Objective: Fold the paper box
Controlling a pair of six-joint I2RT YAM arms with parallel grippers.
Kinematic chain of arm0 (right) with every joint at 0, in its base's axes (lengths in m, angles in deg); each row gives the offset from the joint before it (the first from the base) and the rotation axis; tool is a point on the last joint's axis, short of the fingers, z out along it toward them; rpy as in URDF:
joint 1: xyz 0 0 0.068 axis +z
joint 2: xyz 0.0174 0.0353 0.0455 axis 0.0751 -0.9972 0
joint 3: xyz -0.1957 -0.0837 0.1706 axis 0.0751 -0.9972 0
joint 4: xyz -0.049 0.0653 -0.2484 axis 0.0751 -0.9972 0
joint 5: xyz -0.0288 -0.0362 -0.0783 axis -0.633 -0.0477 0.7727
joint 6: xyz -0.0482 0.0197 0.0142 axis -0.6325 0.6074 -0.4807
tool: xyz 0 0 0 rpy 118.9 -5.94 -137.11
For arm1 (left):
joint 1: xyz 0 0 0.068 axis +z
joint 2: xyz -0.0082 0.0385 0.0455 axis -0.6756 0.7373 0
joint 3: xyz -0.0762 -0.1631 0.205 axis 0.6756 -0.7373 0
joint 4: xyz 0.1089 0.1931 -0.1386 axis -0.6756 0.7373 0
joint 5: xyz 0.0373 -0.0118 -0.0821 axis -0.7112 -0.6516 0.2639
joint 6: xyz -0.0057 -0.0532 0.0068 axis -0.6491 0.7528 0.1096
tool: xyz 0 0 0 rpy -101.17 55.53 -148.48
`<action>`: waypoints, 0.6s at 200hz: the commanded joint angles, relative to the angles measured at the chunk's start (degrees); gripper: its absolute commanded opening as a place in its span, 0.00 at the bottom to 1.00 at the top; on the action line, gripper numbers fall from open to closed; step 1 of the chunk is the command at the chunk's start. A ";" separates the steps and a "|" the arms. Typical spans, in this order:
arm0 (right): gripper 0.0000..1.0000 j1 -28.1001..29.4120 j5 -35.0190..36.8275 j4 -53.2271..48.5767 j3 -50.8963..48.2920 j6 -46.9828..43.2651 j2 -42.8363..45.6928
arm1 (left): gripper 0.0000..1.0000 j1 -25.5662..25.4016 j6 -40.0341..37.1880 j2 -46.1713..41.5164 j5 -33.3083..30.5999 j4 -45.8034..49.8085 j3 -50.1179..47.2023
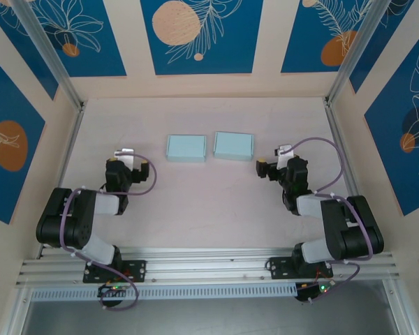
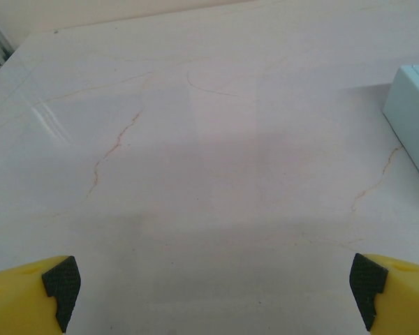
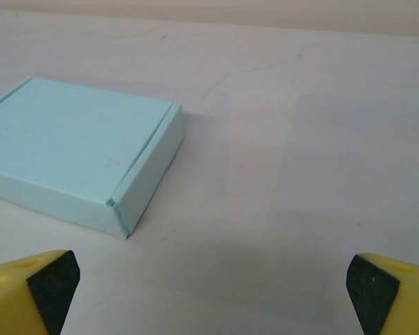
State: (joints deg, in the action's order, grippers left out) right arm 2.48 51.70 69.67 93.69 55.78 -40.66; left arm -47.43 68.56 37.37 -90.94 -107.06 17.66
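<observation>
**Fingers spread, two boxes ahead**

The left fingers (image 1: 126, 153) and right fingers (image 1: 285, 150) are both spread wide and pinch nothing. One pale blue paper box (image 3: 77, 157) lies flat ahead and to the left of the right fingers. A second paper box (image 1: 186, 147) sits ahead and to the right of the left fingers, just beside the first. The light card would probably skid across the glossy, veined counter (image 2: 195, 139) if pushed from one side only. A hard pinch could dent a wall. Beige walls (image 1: 269, 84) carrying blue leaf-print panels (image 1: 201, 35) enclose the cell.

Left paper box (image 2: 413, 115) cut off at right; right paper box (image 3: 70, 150), apparently, at left.
</observation>
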 commanded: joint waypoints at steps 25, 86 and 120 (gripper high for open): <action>1.00 -4.49 -8.94 12.49 -1.88 0.81 -5.34 | 1.00 0.58 0.97 -0.23 1.23 -0.73 0.54; 1.00 -6.83 -5.81 3.48 3.73 5.30 -6.37 | 1.00 0.48 0.94 -0.25 1.22 -0.73 0.52; 1.00 -6.79 -5.73 3.03 3.82 5.28 -6.20 | 1.00 0.47 0.94 -0.23 1.23 -0.73 0.54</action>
State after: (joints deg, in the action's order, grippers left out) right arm -4.43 45.38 73.30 96.58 60.35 -46.95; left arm -47.43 68.56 37.37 -90.94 -107.06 17.66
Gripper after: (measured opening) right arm 0.996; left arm 0.999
